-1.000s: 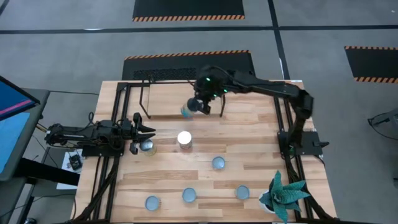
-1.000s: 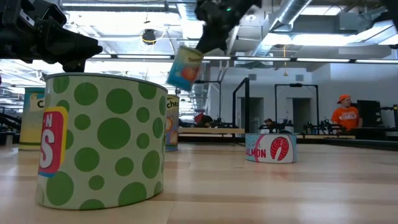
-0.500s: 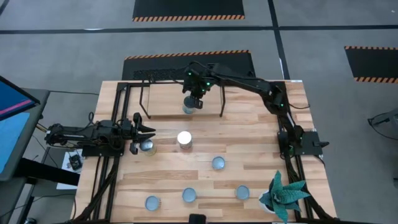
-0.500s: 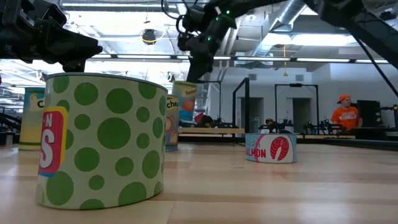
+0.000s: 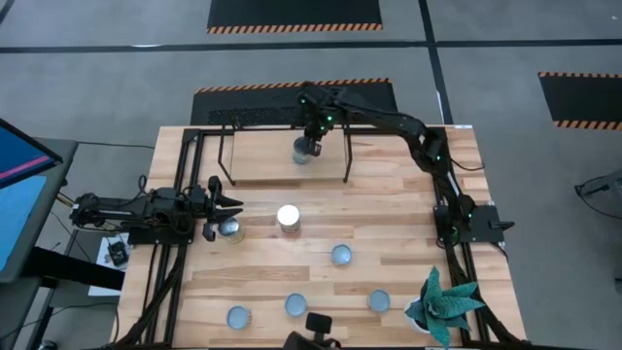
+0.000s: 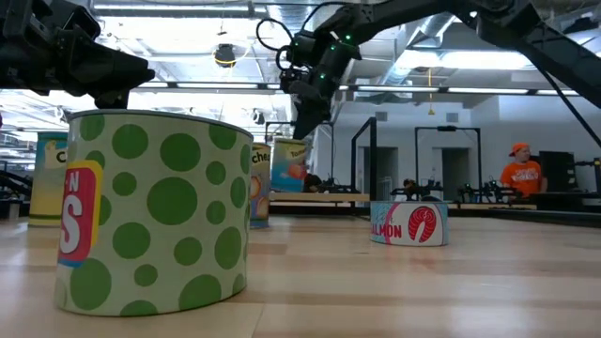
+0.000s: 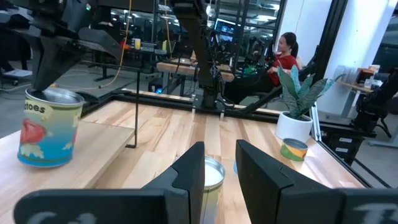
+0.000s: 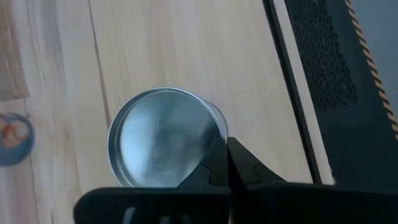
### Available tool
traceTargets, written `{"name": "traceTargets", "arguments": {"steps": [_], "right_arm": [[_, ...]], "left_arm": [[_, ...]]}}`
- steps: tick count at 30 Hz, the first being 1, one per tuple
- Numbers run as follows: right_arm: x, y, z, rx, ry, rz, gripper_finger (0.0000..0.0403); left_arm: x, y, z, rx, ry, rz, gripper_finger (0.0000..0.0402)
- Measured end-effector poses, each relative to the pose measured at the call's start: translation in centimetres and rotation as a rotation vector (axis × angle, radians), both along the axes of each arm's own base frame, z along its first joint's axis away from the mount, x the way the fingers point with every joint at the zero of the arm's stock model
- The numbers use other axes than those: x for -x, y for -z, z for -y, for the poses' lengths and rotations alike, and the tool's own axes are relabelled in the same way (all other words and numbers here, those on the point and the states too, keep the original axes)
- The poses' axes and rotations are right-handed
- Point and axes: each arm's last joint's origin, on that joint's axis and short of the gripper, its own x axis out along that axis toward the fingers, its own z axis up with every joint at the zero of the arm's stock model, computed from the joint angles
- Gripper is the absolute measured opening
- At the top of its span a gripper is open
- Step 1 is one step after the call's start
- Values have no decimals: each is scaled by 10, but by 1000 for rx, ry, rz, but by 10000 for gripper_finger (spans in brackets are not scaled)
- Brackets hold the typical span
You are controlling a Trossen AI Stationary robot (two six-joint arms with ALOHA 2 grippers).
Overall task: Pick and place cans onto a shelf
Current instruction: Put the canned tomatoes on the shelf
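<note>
A can with a tomato label (image 5: pixel 304 151) stands upright on the shelf (image 5: pixel 262 167), a light-wood board at the table's far side, with my right gripper (image 8: pixel 227 158) shut on its top edge. The low view shows this can (image 6: pixel 291 165) under the gripper (image 6: pixel 305 127), its base at the shelf board (image 6: pixel 329 197). At the table's left my left gripper (image 7: pixel 219 149) is level and open, just above a yellowish can (image 6: pixel 150 216) that stands on the table. The can's silvery top (image 7: pixel 211 177) shows below the gap between the fingers. My right gripper pinches the raised rim of the can's top (image 8: pixel 219 138) between its two shut fingertips, at one point on the round edge. The fingers slant down onto it from above. The can sits upright with its base on the shelf board or barely off it.
Several more cans stand on the table: one with a bright top (image 5: pixel 288 216) mid-table, others near the front edge (image 5: pixel 295 305) and a salmon tin (image 6: pixel 408 223). A green plant (image 5: pixel 442 306) is at the near right corner. People (image 6: pixel 519 174) are in the room beyond.
My right gripper has carried the can toward the table's far edge and down, tipping more steeply downward. The can hung tilted high above the shelf's near edge and now stands upright on the shelf board.
</note>
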Motion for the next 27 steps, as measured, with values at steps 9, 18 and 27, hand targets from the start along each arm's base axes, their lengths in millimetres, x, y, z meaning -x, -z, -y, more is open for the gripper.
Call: {"name": "traceTargets", "arguments": {"steps": [9, 18, 27], "right_arm": [[3, 1, 1, -25, 28, -18, 49], [-1, -2, 3, 2, 26, 30, 85], [22, -16, -13, -97, 36, -164, 83]], "left_arm": [[0, 0, 0, 0, 0, 0, 81], [0, 0, 0, 0, 0, 0, 81], [0, 0, 1, -1, 30, -5, 81]]}}
